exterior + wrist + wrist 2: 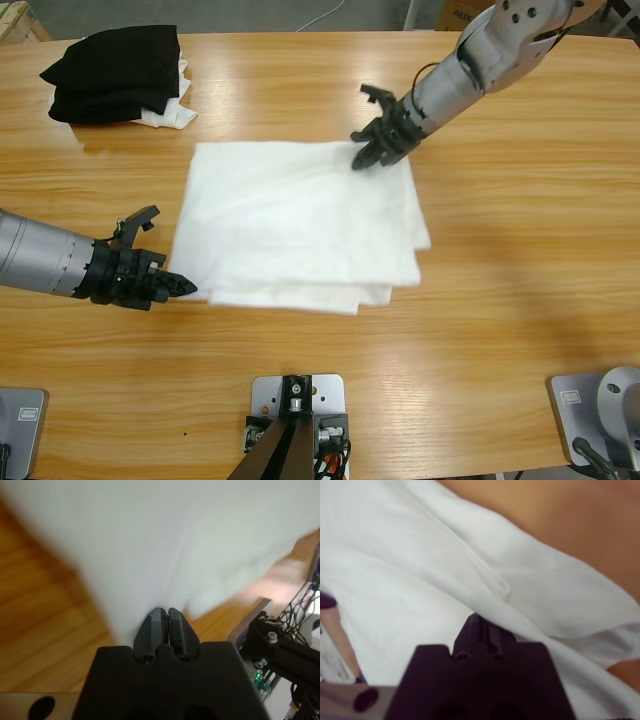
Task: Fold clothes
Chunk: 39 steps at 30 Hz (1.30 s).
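Your white T-shirt [300,225] lies folded into a rough rectangle mid-counter [500,330]. The main risk, as I judge it: thin layers could slip apart or drag crooked if one tool pulls before the other has hold. Your left tool [178,287] sits at the shirt's near left corner, jaws closed, seemingly pinching the edge. Your right tool [368,155] presses on the far right corner; its jaws are closed.
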Motion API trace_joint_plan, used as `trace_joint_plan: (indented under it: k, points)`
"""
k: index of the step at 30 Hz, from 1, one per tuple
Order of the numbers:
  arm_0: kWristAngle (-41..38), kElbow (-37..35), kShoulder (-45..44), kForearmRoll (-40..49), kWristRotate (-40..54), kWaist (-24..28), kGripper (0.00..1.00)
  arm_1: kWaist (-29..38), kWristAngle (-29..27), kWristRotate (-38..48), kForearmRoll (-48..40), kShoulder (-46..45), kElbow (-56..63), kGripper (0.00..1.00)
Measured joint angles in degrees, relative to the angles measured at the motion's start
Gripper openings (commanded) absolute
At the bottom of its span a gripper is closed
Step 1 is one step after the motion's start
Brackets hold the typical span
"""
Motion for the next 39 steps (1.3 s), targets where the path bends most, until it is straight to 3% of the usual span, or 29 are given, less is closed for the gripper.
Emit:
trace_joint_plan:
  k: [7,8,9,10,11,12,13,17,21,27,30,39]
  points:
    - [-0.1,1.0,0.1,-0.2,0.4,0.0,0.0,-2.4,-2.6,-0.3,0.9,-0.2,-1.1,0.0]
    - [-0.1,1.0,0.1,-0.2,0.4,0.0,0.0,-2.4,-2.8,-0.4,1.2,-0.2,-1.1,0.084]
    - [-0.1,1.0,0.0,-0.2,0.4,0.1,0.035,-2.2,-2.9,-0.5,1.3,-0.3,-1.1,0.607]
    - [-0.1,1.0,-0.5,-0.2,0.4,0.3,0.488,-2.0,-3.0,-0.6,1.5,-0.5,-1.1,0.944]
    - [-0.3,1.0,-1.6,-0.2,0.4,0.7,0.869,-1.6,-3.0,-0.6,1.6,-0.8,-1.1,1.0]
    - [-0.8,1.0,-3.2,-0.1,0.3,1.2,0.977,-0.8,-3.1,-0.6,1.8,-1.5,-1.1,1.0]
    - [-1.5,0.8,-5.4,0.1,-0.1,2.0,0.995,0.4,-3.6,-0.6,2.3,-2.9,-1.1,1.0]
    - [-3.7,-1.7,-14.8,1.8,-2.7,4.8,0.996,6.5,-9.4,0.3,7.7,-11.7,-2.8,1.0]
    - [-3.8,-3.6,-16.0,3.9,-6.8,10.1,0.995,10.7,-14.5,5.5,14.7,-20.7,-4.6,1.0]
    - [-4.4,-9.6,1.2,4.3,-8.4,15.1,0.996,12.0,-16.9,10.7,20.5,-31.5,-3.2,1.0]
    - [-8.5,-14.0,10.0,4.2,-7.7,16.5,0.996,12.2,-17.7,11.7,21.2,-36.5,1.0,1.0]
    - [-18.9,-20.0,16.1,4.0,-3.5,19.8,0.982,12.3,-19.8,12.3,21.3,-42.1,5.8,1.0]
